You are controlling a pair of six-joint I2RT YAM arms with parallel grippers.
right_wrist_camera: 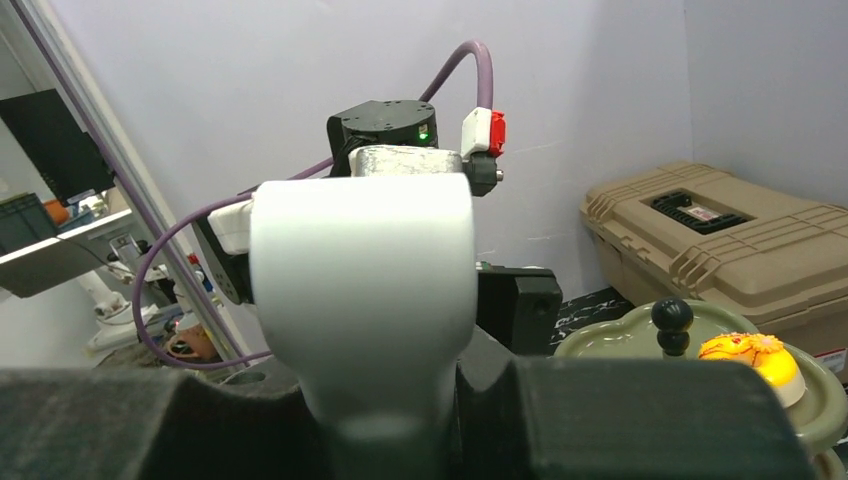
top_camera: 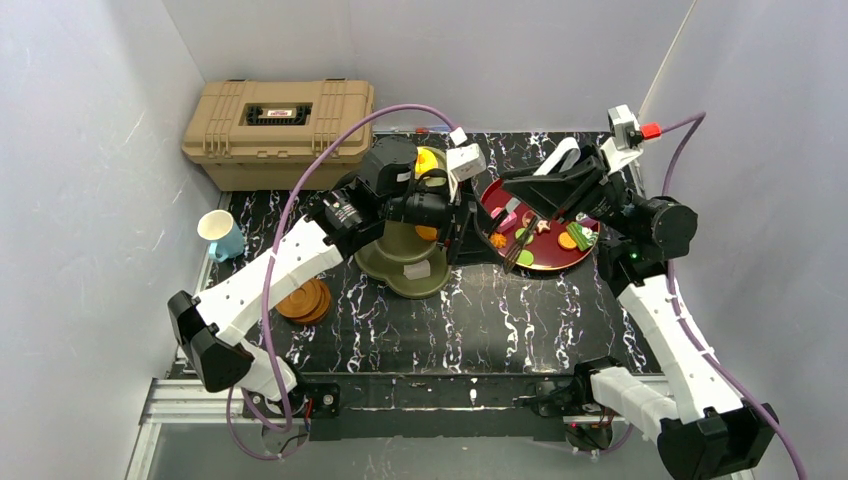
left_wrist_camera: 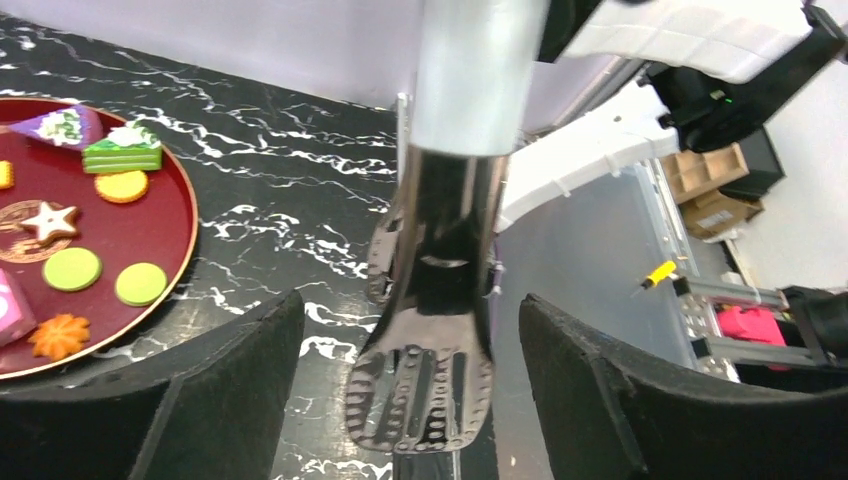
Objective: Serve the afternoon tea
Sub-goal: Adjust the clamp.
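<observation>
Olive-green three-tier clover-shaped stand [top_camera: 380, 262] sits on the black marbled desk [top_camera: 500, 330]; the left claw [left_wrist_camera: 410, 305] gapes wide either side of shiny silver tongs [left_wrist_camera: 430, 250], gripped by the right claw [right_wrist_camera: 400, 420].

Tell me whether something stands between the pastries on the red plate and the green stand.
Yes. The left gripper hangs over the stand, on the side facing the plate, so the pastries probably cannot go straight across to the upper tiers.
</observation>
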